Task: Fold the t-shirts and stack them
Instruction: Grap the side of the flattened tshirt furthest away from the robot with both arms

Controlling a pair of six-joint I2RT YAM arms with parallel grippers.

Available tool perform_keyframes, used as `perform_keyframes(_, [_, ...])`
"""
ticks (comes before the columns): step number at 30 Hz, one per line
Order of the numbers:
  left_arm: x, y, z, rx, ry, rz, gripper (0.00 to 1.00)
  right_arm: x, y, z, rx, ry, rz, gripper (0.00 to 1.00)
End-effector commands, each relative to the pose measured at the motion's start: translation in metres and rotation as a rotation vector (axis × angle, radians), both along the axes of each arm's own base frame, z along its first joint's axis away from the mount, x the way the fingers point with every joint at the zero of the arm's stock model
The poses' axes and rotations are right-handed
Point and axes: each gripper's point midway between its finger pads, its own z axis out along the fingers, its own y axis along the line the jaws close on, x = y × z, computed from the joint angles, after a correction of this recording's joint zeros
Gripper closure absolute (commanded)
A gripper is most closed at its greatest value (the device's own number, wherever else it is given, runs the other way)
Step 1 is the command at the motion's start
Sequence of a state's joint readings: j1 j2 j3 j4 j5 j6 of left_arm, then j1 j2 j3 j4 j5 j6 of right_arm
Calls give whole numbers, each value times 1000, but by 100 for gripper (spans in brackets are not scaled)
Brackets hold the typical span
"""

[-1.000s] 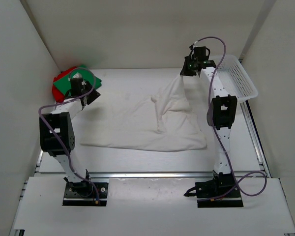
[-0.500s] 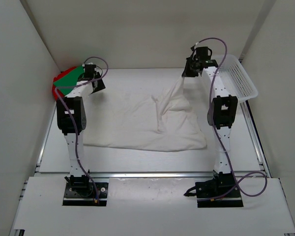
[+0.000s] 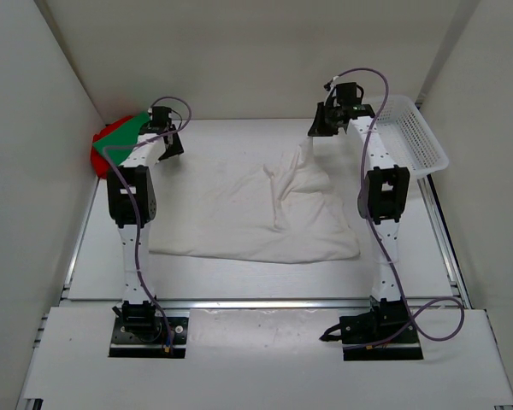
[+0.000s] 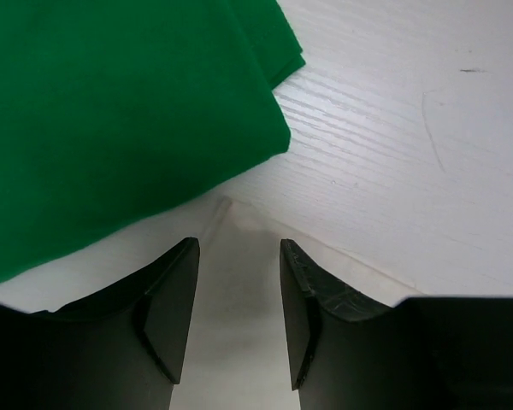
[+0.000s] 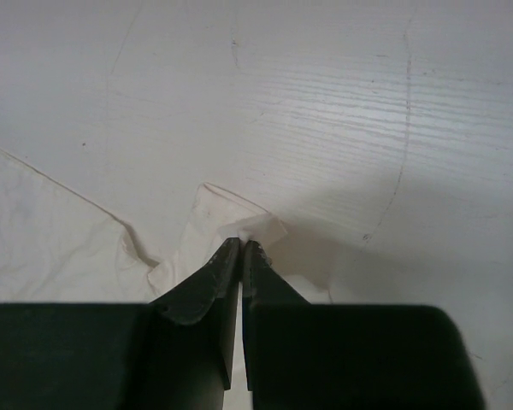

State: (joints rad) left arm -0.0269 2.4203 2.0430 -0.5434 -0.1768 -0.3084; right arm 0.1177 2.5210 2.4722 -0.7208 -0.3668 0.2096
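The white t-shirt [image 3: 256, 213] lies spread across the middle of the table, and its far right corner is pulled up. My right gripper [image 3: 313, 133] is shut on that corner; in the right wrist view the gripper [image 5: 241, 244] pinches a small fold of the white cloth [image 5: 231, 218]. The green t-shirt [image 3: 125, 131] lies folded on the red t-shirt [image 3: 97, 155] in the far left corner. My left gripper [image 3: 169, 145] hovers beside them. In the left wrist view it [image 4: 239, 248] stands open over the white shirt's far left corner [image 4: 237, 290], next to the green cloth [image 4: 111, 111].
A white mesh basket [image 3: 419, 137] stands at the far right, just beyond the right arm. White walls close in the table on the left, back and right. A metal rail runs along the near edge in front of both arm bases.
The left arm has swung down and inward, carrying its gripper from over the green shirt to the white shirt's far left corner. The right gripper has shifted slightly left with the cloth.
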Motion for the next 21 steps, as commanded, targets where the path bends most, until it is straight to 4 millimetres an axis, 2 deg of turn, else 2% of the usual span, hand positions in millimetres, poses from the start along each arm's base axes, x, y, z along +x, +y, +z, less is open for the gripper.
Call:
perform_keyframes(1, [7, 11, 20, 45, -20, 10, 47, 10, 0, 30, 41, -71, 12, 100])
perform_keyframes(4, [6, 12, 12, 65, 15, -9, 47, 8, -4, 43, 55, -83, 6, 100])
perform_keyframes(8, [5, 15, 2, 70, 33, -30, 47, 6, 0, 52, 78, -95, 24, 100])
perform_keyframes(13, [7, 13, -8, 69, 40, -54, 50, 4, 5, 52, 98, -88, 45, 100])
perform_keyframes(16, [7, 12, -15, 58, 51, -54, 62, 3, 3, 50, 106, -79, 41, 100])
perform_keyframes(18, [10, 17, -14, 61, 45, -40, 78, 3, 5, 47, 109, -74, 49, 100])
perform_keyframes(19, [9, 14, -15, 78, 52, -44, 86, 4, 3, 48, 110, -75, 43, 100])
perform_keyframes(21, [11, 15, -8, 100, 38, -18, 94, 3, -1, 49, 116, -70, 42, 100])
